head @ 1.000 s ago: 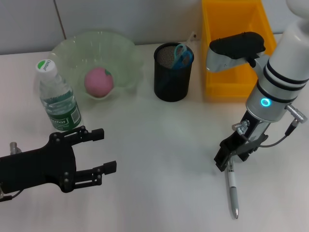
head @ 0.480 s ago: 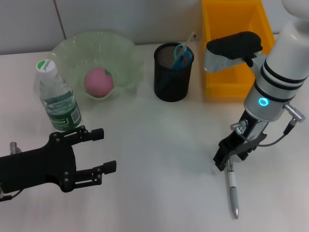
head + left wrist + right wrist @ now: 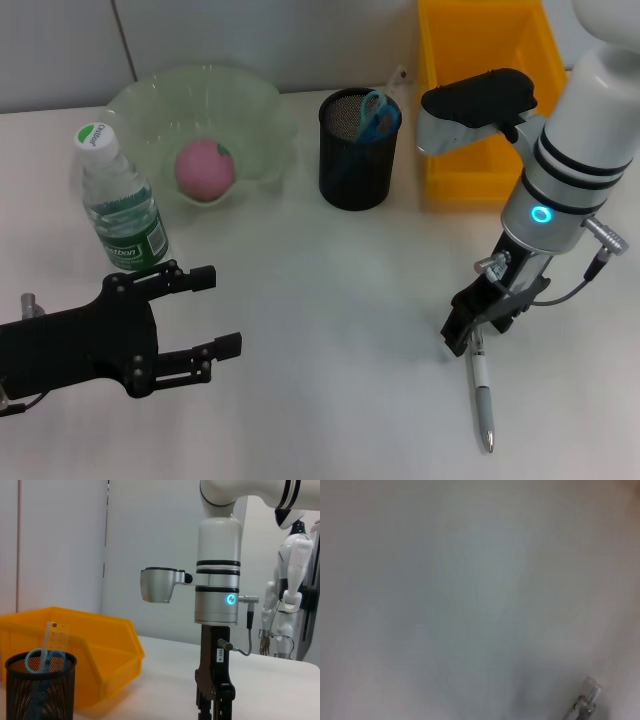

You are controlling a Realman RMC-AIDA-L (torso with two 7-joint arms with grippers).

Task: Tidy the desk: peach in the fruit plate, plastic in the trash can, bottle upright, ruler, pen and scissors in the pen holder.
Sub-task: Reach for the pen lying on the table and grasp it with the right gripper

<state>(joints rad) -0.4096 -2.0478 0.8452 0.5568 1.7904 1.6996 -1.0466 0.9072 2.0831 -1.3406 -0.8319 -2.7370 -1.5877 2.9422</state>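
In the head view, the right gripper (image 3: 468, 338) is seen low over the white counter (image 3: 340, 290), at the upper end of a pen (image 3: 482, 392) that lies flat on the surface; whether its fingers are closed on the pen cannot be told. The left gripper (image 3: 205, 322) is held near the counter's front left, its fingers spread apart and empty. A bottle (image 3: 118, 200) stands upright beside a pale-green fruit plate (image 3: 250, 100), in which a peach (image 3: 205, 169) rests. A black mesh pen holder (image 3: 357, 150) contains the scissors (image 3: 378, 113) and a clear ruler (image 3: 396, 78). A yellow trash can (image 3: 445, 100) stands just beside the holder.

In the left wrist view, the right arm is seen upright above the counter, with the right gripper (image 3: 214, 710) cut off at the picture's edge. The pen holder (image 3: 40, 690), scissors (image 3: 45, 660), ruler (image 3: 52, 635) and trash can (image 3: 100, 650) are also shown.

In the right wrist view, only the blurred counter (image 3: 470, 590) and one end of the pen (image 3: 585, 700) are visible.
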